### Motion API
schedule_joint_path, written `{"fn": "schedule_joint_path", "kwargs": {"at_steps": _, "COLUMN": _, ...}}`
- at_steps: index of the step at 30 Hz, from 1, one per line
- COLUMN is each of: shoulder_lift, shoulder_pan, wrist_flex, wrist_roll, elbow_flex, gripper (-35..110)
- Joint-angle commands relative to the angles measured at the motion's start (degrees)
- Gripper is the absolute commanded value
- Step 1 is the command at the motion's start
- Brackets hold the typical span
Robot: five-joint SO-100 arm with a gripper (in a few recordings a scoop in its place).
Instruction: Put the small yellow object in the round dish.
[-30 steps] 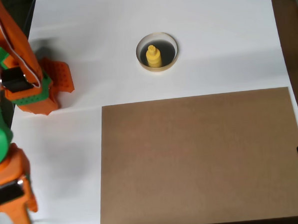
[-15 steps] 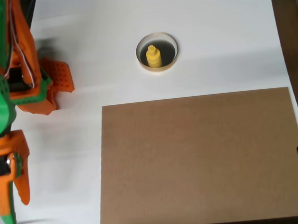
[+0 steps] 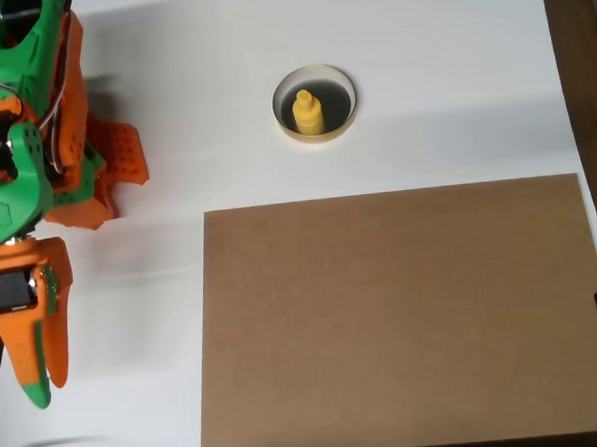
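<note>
While the claw (image 3: 38,372) hangs well apart, the small yellow object (image 3: 309,113) sits in the round dish (image 3: 314,75).

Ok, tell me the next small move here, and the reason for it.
Probably none toward the dish: the small yellow object already stands inside the round dish, and the gripper sits far off at the left edge of the overhead view, holding nothing. I would just let the arm settle at rest.
</note>
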Motion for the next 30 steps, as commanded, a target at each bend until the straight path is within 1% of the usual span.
{"fn": "schedule_joint_path", "kwargs": {"at_steps": 1, "shoulder_lift": 2.2, "shoulder_pan": -0.44, "wrist_flex": 0.79, "wrist_roll": -0.97, "elbow_flex": -0.18, "gripper": 4}}
{"fn": "schedule_joint_path", "kwargs": {"at_steps": 8, "shoulder_lift": 2.2, "shoulder_pan": -1.58, "wrist_flex": 2.9, "wrist_roll": -4.66, "elbow_flex": -0.7, "gripper": 4}}
{"fn": "schedule_joint_path", "kwargs": {"at_steps": 12, "shoulder_lift": 2.2, "shoulder_pan": -1.67, "wrist_flex": 2.72, "wrist_roll": -1.85, "elbow_flex": -0.7, "gripper": 3}}
{"fn": "schedule_joint_path", "kwargs": {"at_steps": 14, "shoulder_lift": 2.2, "shoulder_pan": -1.14, "wrist_flex": 0.44, "wrist_roll": -0.7, "elbow_flex": 0.09, "gripper": 0}}
{"fn": "schedule_joint_path", "kwargs": {"at_steps": 16, "shoulder_lift": 2.2, "shoulder_pan": 0.18, "wrist_flex": 0.0, "wrist_roll": 0.88, "elbow_flex": 0.18, "gripper": 0}}
{"fn": "schedule_joint_path", "kwargs": {"at_steps": 19, "shoulder_lift": 2.2, "shoulder_pan": 2.55, "wrist_flex": -1.32, "wrist_roll": 5.45, "elbow_flex": 0.62, "gripper": 0}}
{"fn": "schedule_joint_path", "kwargs": {"at_steps": 30, "shoulder_lift": 2.2, "shoulder_pan": 1.58, "wrist_flex": -1.76, "wrist_roll": 5.1, "elbow_flex": 0.79, "gripper": 1}}
